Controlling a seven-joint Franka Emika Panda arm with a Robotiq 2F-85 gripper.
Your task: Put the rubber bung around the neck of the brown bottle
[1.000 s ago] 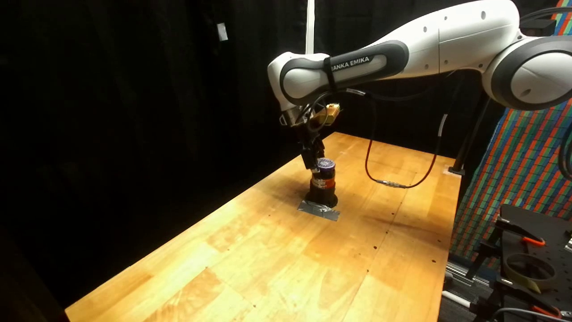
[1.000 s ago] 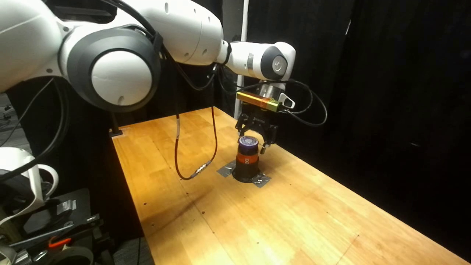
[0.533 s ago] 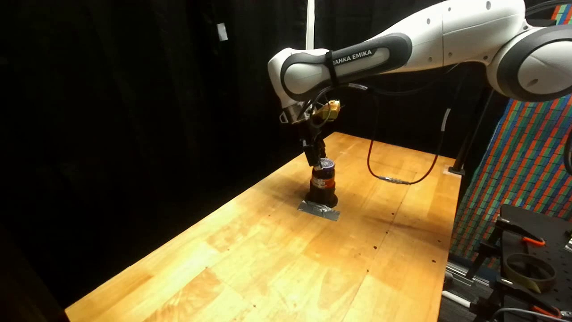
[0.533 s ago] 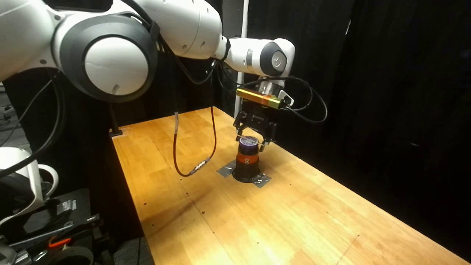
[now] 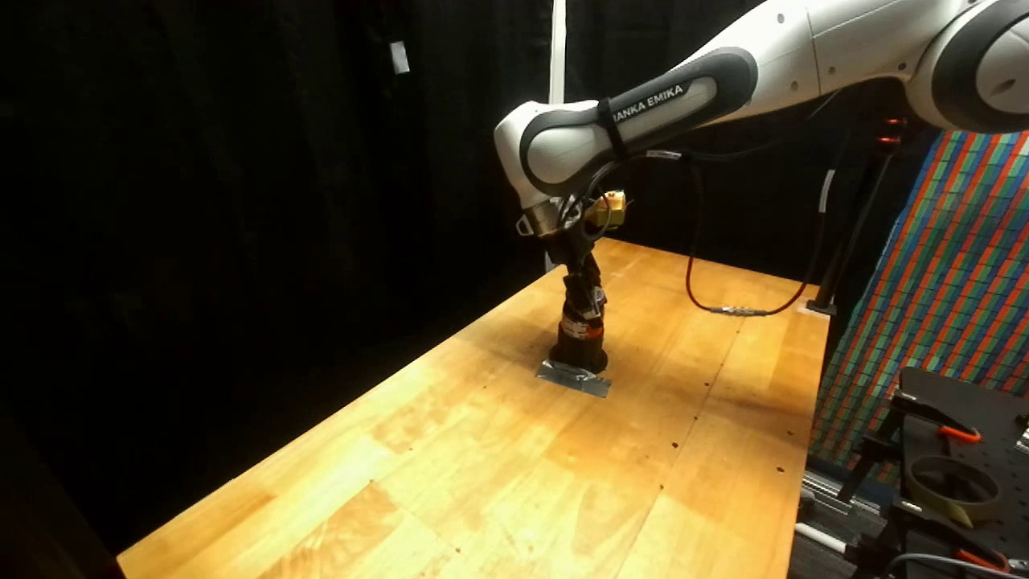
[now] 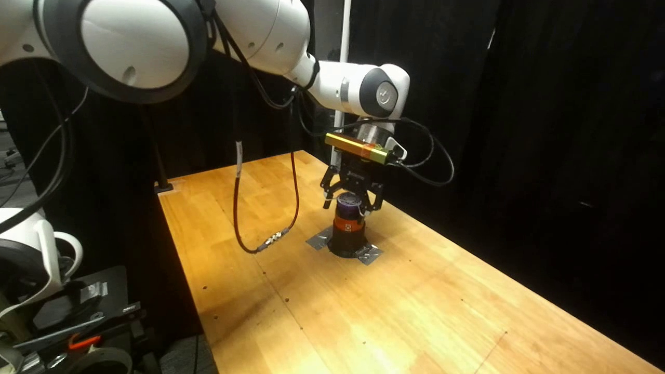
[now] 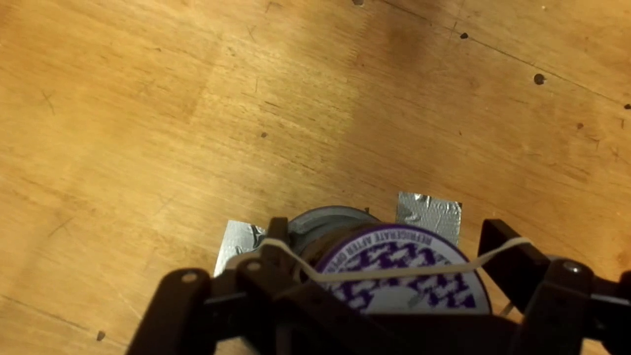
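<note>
The bottle stands upright on the worktop, the fingers of the tool spread either side of its top. The wrist view shows a rubber band hooked over both and crossing the printed lid; the orange label appears in both exterior views only.

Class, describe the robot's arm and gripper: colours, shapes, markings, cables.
The rounded white arm has dark grey panels, a black strap and lettering showing "ANKA EMIKA". The black gripper has jointed fingers, below a gold, bar-shaped camera. One hanging cable is partly dark red.
</note>
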